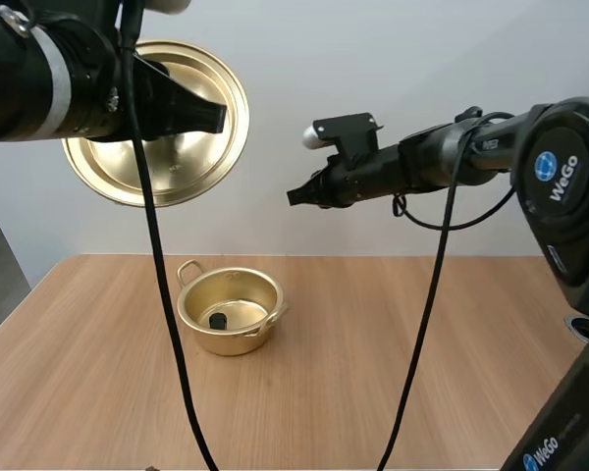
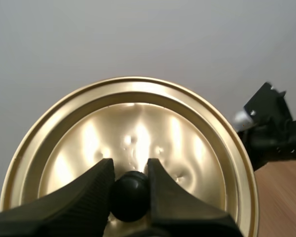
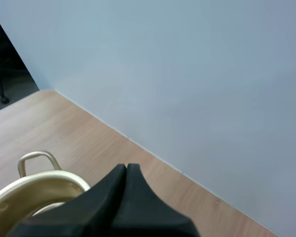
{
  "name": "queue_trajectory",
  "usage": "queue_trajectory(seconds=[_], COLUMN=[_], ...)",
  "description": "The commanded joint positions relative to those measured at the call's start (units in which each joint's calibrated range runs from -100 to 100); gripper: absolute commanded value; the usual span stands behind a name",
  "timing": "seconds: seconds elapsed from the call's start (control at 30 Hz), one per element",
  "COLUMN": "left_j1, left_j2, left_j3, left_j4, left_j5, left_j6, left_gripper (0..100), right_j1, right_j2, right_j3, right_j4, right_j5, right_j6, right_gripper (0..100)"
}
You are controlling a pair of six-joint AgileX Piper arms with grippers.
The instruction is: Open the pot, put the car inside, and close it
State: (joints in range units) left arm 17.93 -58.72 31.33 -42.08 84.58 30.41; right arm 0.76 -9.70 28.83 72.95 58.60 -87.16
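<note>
A gold pot (image 1: 230, 312) stands open on the wooden table, left of centre, with a small dark car (image 1: 218, 320) lying on its bottom. My left gripper (image 1: 214, 116) holds the gold lid (image 1: 191, 147) high in the air at the left, tilted on edge. In the left wrist view its fingers (image 2: 96, 190) pinch the lid's black knob (image 2: 130, 195) against the shiny lid (image 2: 138, 133). My right gripper (image 1: 296, 196) hangs high above the table to the right of the pot, its fingertips (image 3: 126, 173) lying together with nothing between them, well above the pot's rim (image 3: 24, 187).
The wooden table (image 1: 393, 353) spreads bare to the right of the pot and in front of it. A white wall stands close behind the table's far edge. The right arm (image 2: 278, 138) reaches in beside the lid.
</note>
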Motion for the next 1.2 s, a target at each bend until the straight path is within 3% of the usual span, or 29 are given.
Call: queue_trajectory(seconds=[0.0, 0.13, 0.23, 0.47, 0.63, 0.77, 0.9, 1.17], left_j1=[-0.01, -0.25, -1.68, -8.71, -13.08, -15.58, -16.58, -16.65], left_j2=[5.9, 15.3, 22.2, 34.3, 39.8, 43.5, 46.1, 50.4], left_j3=[0.4, 0.4, 0.4, 0.4, 0.4, 0.4, 0.4, 1.5], left_j4=[-1.8, -4.0, -4.5, -1.5, 8.6, 14.8, 15.5, 13.6], left_j5=[0.3, 0.6, 0.6, -9.5, -16.0, -15.2, -15.2, -15.0], left_j6=[4.1, 9.7, 13.8, 16.4, 11.8, 9.9, 9.2, 9.5], left_gripper=[0, 0, 0, 0, 0, 0, 0, 0], right_j1=[-10.0, -17.0, -21.6, -28.3, -30.3, -30.3, -30.3, -30.3], right_j2=[-3.9, -10.5, -14.7, -22.5, -26.0, -27.8, -29.2, -30.5], right_j3=[0.0, 0.0, 0.0, 0.0, 0.0, 0.0, 1.0, 5.2], right_j4=[0.9, 0.9, 0.9, 0.7, -1.8, -3.1, -3.4, -3.1], right_j5=[11.6, 21.6, 30.0, 39.3, 41.4, 41.4, 41.4, 41.4], right_j6=[0.6, 3.3, 3.3, 5.4, 7.5, 7.8, 8.5, 8.2], right_gripper=[0, 0, 0, 0, 0, 0, 0, 0])
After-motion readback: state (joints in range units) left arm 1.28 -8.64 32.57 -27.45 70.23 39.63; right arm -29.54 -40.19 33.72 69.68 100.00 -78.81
